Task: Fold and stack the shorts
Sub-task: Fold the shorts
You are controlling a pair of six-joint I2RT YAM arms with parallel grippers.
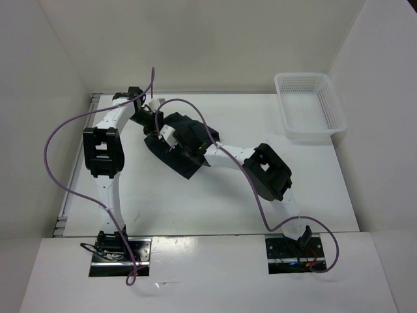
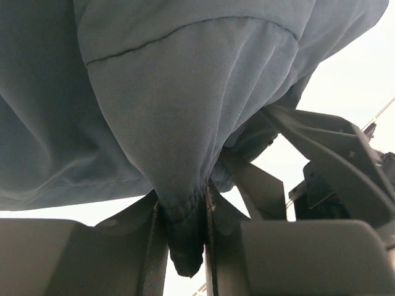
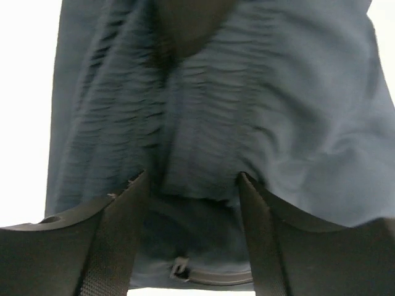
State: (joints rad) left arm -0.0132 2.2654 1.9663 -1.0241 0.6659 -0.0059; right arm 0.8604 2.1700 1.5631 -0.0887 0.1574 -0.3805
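The dark navy shorts [image 1: 184, 167] lie bunched on the white table, left of centre and toward the back. My left gripper [image 1: 156, 120] is at their far left edge, and in the left wrist view it [image 2: 185, 203] is shut on a pinched fold of the shorts [image 2: 179, 123], which hang lifted over the camera. My right gripper [image 1: 177, 145] is over the middle of the shorts. In the right wrist view it [image 3: 194, 185] has its jaws wide apart, with the gathered waistband fabric [image 3: 203, 123] between and over them and a pale zip pull [image 3: 179, 267] below.
A white mesh basket [image 1: 311, 135] stands at the back right corner of the table. White walls close in the left, back and right sides. Purple cables loop from both arms over the left side and the near edge.
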